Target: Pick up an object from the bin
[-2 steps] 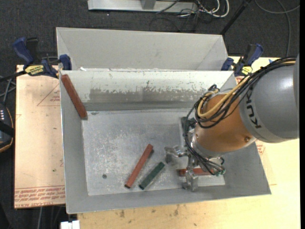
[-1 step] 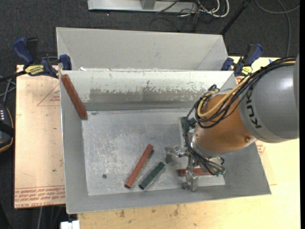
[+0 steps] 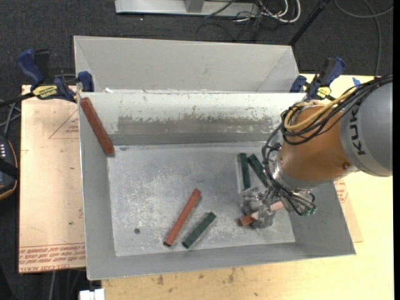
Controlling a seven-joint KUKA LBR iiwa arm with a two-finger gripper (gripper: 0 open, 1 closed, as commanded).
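My gripper [image 3: 257, 212] is low over the bin floor at the right, under the orange-covered wrist. A small reddish-brown block [image 3: 247, 220] lies right at its lower left tip, touching or nearly touching it; whether it is gripped cannot be made out. Two dark green sticks [image 3: 249, 169] lie side by side just above the gripper, their lower ends hidden by the wrist. Left of the gripper, a short dark green stick [image 3: 199, 229] lies slanted on the floor.
A long reddish-brown stick [image 3: 182, 217] lies slanted beside the short green one near the front middle. Another reddish-brown stick [image 3: 96, 127] leans along the left wall at the back corner. The arm covers the bin's right side.
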